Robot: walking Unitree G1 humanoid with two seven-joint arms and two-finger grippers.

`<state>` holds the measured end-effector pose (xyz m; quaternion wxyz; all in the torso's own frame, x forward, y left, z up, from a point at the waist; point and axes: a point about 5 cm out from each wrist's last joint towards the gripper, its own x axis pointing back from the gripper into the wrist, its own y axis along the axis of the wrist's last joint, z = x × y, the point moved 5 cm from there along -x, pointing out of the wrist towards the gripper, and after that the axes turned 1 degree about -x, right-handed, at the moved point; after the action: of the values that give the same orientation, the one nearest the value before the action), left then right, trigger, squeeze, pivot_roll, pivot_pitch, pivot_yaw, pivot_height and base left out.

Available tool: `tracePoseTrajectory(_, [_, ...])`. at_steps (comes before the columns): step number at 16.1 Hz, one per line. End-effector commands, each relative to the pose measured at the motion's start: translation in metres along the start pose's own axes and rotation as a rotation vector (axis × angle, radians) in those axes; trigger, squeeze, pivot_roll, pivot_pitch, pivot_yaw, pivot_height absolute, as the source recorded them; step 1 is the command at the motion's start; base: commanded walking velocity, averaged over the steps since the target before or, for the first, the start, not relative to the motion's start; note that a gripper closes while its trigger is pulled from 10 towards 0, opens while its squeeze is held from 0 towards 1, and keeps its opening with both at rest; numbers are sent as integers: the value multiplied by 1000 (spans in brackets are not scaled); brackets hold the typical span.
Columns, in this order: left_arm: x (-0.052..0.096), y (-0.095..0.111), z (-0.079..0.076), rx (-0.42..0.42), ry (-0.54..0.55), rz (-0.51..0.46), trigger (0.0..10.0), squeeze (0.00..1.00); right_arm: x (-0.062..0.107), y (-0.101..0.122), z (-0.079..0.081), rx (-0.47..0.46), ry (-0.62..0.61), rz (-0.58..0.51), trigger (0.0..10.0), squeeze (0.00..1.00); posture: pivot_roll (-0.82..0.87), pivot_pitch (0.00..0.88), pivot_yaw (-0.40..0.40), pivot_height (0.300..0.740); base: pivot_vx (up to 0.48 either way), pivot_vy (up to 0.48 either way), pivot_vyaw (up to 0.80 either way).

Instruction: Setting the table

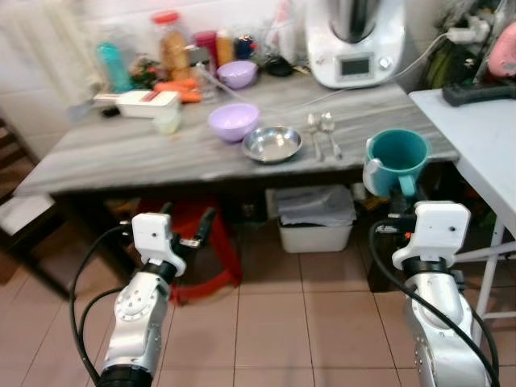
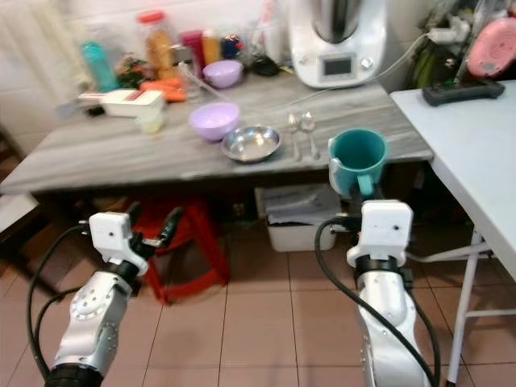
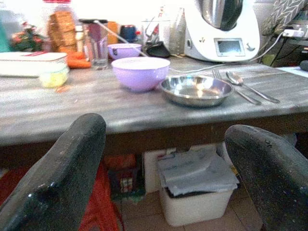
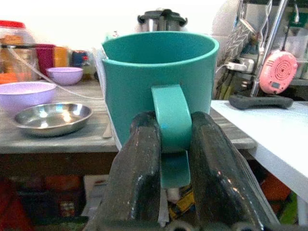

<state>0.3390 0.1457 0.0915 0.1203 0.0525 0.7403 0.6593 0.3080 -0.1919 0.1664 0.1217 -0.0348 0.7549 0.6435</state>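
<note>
I have the teal mug (image 4: pixel 159 91) pinched by its handle in my right gripper (image 4: pixel 168 144) just short of the grey table (image 1: pixel 121 153), where the steel bowl (image 1: pixel 272 143), lilac bowl (image 1: pixel 234 121) and what looks like a fork and spoon (image 1: pixel 321 133) already lie, my left gripper (image 3: pixel 159 178) spread and empty.

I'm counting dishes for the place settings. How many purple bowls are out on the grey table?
2. The larger purple bowl sits mid-table, just left of the steel dish. The smaller purple bowl stands farther back among the jars. Clutter at the back could hide more.

Home kitchen: food processor (image 1: pixel 355 36), bowls (image 1: pixel 234 121)
</note>
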Motion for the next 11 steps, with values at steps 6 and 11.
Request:
tracePoseTrajectory(6, [-5, 8, -9, 0, -32, -21, 10000, 0, -2, 8, -5, 10, -14, -27, 10000, 0, -186, 0, 119, 740, 480, 0, 449])
tracePoseTrajectory(11, [-3, 9, -12, 8, -38, -26, 10000, 0, -3, 8, -6, 12, -14, -26, 10000, 0, -184, 0, 116, 740, 465, 0, 0])
